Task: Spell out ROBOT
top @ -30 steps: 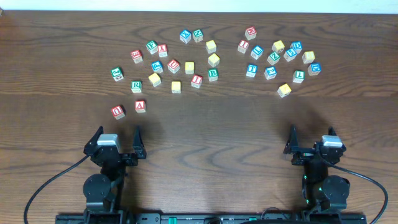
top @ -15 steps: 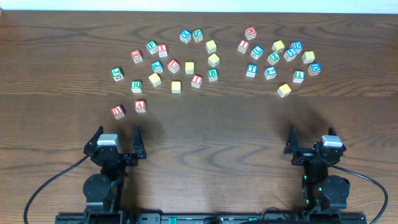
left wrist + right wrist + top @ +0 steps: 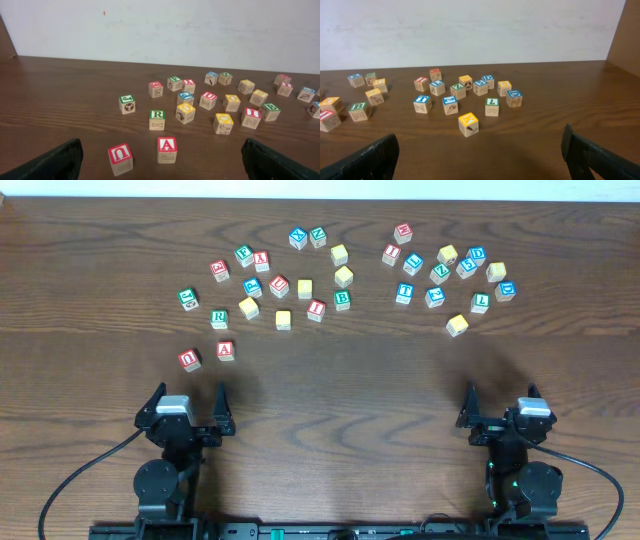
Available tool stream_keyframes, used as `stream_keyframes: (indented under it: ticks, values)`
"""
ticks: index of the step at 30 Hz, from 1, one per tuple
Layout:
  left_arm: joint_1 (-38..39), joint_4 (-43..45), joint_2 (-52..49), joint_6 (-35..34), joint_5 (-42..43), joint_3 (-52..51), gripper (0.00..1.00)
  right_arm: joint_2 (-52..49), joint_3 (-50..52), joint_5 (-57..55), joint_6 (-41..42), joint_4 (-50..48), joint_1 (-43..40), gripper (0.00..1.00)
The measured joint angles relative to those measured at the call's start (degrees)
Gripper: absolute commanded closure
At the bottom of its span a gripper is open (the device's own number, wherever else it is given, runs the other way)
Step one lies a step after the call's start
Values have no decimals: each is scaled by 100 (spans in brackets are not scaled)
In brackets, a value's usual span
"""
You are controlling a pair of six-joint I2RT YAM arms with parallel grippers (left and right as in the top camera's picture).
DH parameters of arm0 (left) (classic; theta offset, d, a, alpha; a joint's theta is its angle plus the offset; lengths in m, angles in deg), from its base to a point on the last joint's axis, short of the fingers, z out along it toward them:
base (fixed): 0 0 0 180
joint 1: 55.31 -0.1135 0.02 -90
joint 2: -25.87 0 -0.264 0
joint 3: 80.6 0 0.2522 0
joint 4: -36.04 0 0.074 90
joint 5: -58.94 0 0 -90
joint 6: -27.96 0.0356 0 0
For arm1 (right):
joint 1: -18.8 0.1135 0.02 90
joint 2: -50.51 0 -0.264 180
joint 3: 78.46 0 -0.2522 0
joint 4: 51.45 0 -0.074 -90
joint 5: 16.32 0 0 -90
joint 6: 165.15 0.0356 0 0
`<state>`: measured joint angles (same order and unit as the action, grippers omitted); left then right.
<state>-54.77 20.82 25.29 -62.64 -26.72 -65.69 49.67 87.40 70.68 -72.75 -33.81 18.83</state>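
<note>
I could knock neighbouring cubes [image 3: 316, 309] or pick a wrong letter with my left gripper [image 3: 190, 395] and right gripper [image 3: 501, 392], both spread wide and empty, since the small wooden green R [image 3: 219, 318], green B [image 3: 342, 300] and blue T [image 3: 404, 293] sit scattered apart in the far clutter.

Overhead count: 31 alphabet cubes [image 3: 283, 319] on 1 table [image 3: 350, 380]. By top colour: 8 red-top cubes [image 3: 226, 350], 8 blue-top cubes [image 3: 404, 293], 8 yellow-top cubes [image 3: 457, 325], 7 green-top cubes [image 3: 219, 319]. 2 grippers: left gripper [image 3: 189, 392], right gripper [image 3: 501, 392].
</note>
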Motion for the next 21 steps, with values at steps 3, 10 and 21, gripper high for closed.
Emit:
stream_keyframes:
  ticks: [3,10,21]
  values:
    - [0,7,0,-96,50,9,0,0,0,0,0,0,0,1]
    - [0,-332,-243,-494,157,579,0,0,0,0,0,-2,0,1]
    - [0,-1375,-3735,-509,251,3694,0,0,0,2,9,-2,0,1]
